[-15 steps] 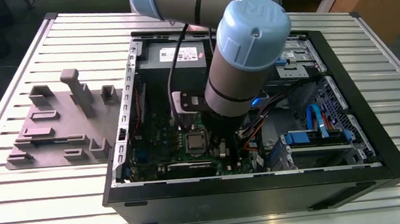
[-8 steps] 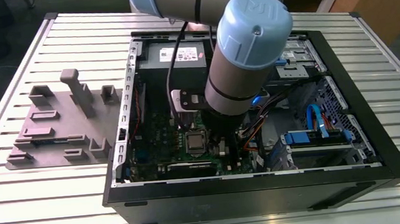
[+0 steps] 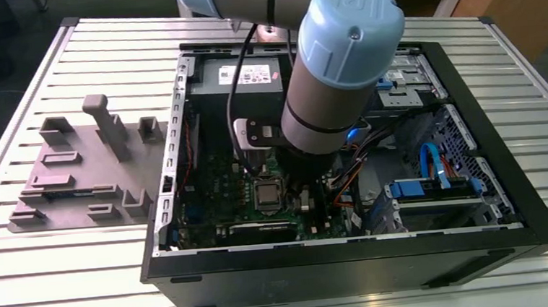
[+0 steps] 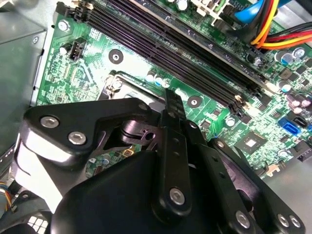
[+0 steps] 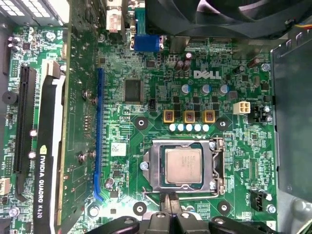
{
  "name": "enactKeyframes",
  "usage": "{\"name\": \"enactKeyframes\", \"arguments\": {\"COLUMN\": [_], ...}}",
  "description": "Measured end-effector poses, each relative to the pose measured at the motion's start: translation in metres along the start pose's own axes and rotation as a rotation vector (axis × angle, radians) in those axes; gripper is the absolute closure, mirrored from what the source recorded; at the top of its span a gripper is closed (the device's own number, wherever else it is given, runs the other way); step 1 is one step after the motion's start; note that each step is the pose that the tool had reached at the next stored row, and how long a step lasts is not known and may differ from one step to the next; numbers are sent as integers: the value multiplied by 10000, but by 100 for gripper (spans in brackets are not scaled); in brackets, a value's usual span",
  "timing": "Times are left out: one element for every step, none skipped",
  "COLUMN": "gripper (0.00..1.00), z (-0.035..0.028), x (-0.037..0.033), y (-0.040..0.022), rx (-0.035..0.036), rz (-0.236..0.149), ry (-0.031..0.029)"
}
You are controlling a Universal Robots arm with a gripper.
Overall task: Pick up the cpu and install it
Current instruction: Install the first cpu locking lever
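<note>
On the exterior view's left, a grey fixture block point(image 3: 82, 174) lies on the slatted table point(image 3: 60, 270), well apart from the open computer case point(image 3: 359, 256) at the middle. The robot arm point(image 3: 332, 77) reaches down into that case, over the green motherboard point(image 3: 248, 199), and the gripper sits low above the board. In the first wrist view the gripper point(image 5: 171, 204) shows two thin black fingers point(image 5: 167, 207) pressed together side by side, with no gap and nothing held between them; their tips stand at the edge of the socket frame point(image 5: 151, 168). The second wrist view shows the gripper point(image 4: 173, 100) from behind, the narrow fingers point(image 4: 174, 122) likewise drawn together and pointing at the board just beside the socket. The cpu point(image 5: 183, 166) lies flat inside the socket frame, its silver top facing up, just beyond the fingertips and not touching them. In the exterior view the cpu point(image 3: 268, 194) appears as a pale square on the board, beside the arm's lower end. A graphics card point(image 5: 48, 146) stands along the board, well apart from the socket.
</note>
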State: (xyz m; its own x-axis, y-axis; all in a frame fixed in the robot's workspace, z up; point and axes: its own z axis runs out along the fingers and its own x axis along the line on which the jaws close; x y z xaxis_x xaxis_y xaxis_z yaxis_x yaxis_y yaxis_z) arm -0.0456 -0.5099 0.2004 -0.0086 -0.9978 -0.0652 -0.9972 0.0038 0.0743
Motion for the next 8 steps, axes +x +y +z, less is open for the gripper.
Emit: {"name": "enactKeyframes", "arguments": {"gripper": [90,90,90,90,90,90,90,90], "z": [-6,-10,-12,-12,-13,-13,-13,-12], "x": [-1,-1,-1,-1,-1,-1,-1,-1], "y": [0,1,1,1,1,1,1,1], "rx": [0,0,0,0,-1,-1,-1,-1], "rz": [0,0,0,0,-1,-1,-1,-2], "ry": [-2,-2,-2,-2,-10,-19,-20,-20]}}
